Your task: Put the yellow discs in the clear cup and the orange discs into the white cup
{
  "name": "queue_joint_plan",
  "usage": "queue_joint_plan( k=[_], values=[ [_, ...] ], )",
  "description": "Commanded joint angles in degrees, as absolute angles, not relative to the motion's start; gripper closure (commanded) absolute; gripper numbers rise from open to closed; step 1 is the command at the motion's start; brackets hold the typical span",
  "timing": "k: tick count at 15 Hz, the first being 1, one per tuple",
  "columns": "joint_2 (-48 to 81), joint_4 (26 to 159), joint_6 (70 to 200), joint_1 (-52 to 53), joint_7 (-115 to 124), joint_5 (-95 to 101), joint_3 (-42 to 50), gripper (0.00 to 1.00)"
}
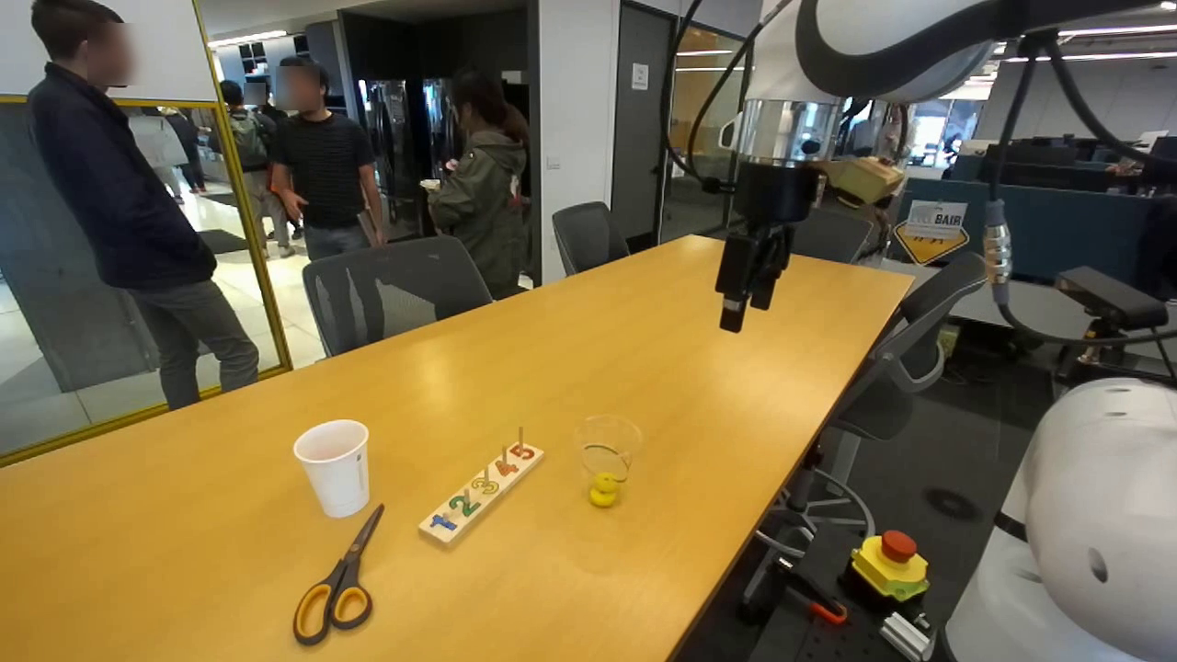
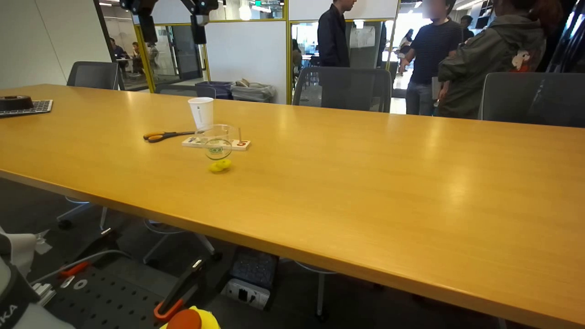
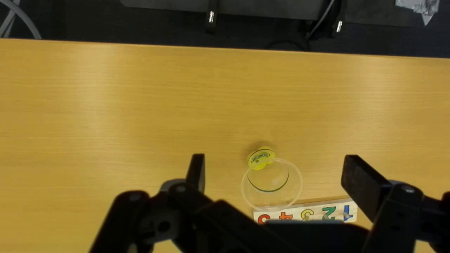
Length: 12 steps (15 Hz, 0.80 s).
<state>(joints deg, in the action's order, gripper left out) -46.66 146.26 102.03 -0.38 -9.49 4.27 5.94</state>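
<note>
Fingers (image 3: 197, 172) wide apart and gripping nothing, the Robotiq gripper (image 2: 174, 37) hung well above the wooden table (image 1: 662, 368). The clear cup (image 1: 607, 453) was far below it: in the wrist view the cup's round rim showed between the two fingertips, close to midway, though how squarely it sat under them could not be told from there. It stood upright with its axis vertical, so its round wall likely offered the same grip from any side. Through that wall, in both exterior views, the yellow discs (image 1: 603, 496) seemed to rest at its base, inside, which suggested their half of the job was done. Just beside it ran the wooden number strip (image 1: 483, 496), its long axis roughly parallel to the line from fingertip to fingertip; a low descent there might well clip its pegs (image 1: 521, 436). The white cup (image 1: 338, 473) stood upright on the strip's far side from the clear cup, near the scissors (image 1: 349, 559) and outside the wrist view, its floor hidden; no orange discs could be made out. Any further work with those would probably call for a sideways move across the strip, whereas returning to the clear cup would be mostly a descent.
</note>
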Motion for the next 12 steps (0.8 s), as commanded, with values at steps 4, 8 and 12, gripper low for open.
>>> queue_joint_plan(
  k=[4,8,12],
  values=[
    [-55.03,151.55,99.18,-0.41,-8.94,3.56,5.29,0.00],
    [-53.23,151.33,99.70,-0.43,-9.49,4.21,5.67,0.00],
    [-52.97,151.36,99.70,-0.44,-9.50,4.21,5.68,0.00]
  ],
)
